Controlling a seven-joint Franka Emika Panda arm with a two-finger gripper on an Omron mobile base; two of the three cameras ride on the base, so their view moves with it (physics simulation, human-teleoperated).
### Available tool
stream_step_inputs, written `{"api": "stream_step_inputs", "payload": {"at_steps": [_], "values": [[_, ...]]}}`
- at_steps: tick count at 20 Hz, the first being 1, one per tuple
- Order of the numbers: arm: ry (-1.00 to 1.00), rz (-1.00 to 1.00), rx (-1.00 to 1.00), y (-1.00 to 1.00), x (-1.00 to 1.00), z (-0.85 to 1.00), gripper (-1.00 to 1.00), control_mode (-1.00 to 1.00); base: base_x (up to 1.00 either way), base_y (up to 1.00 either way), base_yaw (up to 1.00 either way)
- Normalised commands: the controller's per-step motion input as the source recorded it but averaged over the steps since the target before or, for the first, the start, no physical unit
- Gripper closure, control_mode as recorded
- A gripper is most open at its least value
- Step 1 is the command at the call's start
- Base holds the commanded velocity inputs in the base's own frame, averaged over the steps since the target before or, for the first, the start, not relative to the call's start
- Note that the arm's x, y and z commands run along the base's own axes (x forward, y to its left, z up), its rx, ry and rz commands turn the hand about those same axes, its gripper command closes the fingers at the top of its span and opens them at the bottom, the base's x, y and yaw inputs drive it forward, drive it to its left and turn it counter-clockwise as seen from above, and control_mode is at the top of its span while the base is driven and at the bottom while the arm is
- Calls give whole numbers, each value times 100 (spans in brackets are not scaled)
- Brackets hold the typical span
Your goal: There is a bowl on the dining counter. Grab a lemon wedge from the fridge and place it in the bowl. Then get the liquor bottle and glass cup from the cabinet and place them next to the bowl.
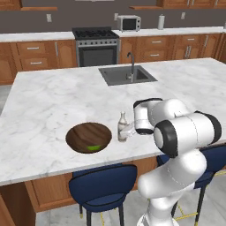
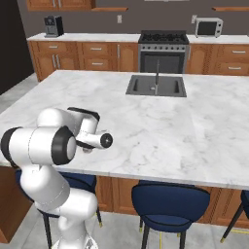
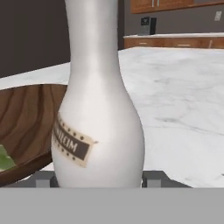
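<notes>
Liquor bottle upright on the kitchen island, just beside the bowl.

My tool has a finger tip on either side of the bottle's base, but I cannot tell if it grips or has let go. The bowl holds the green lemon wedge. If I pull away crooked, a finger may catch the rounded body and tip the bottle into the bowl.

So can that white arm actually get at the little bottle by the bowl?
Probably yes: the gripper is right at the liquor bottle, a fingertip on each side of its base, beside the bowl.
</notes>
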Motion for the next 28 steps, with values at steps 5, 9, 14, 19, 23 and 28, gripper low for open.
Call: {"api": "stream_step_inputs", "payload": {"at_steps": [5, 9, 14, 19, 23, 28], "values": [[0, 0, 0, 0, -4, 3, -100, -100, 0, 0, 0], [0, 0, 0, 0, -34, 48, -100, -100, 0, 0, 0], [0, 0, 0, 0, -34, 75, -100, -100, 0, 0, 0], [1, -1, -1, 0, -27, 100, -100, -100, 0, 0, 0], [1, -3, -2, -1, -32, 100, -100, -100, 0, 0, 0], [0, -5, -1, -4, -29, 100, -100, -100, 0, 0, 0]]}}
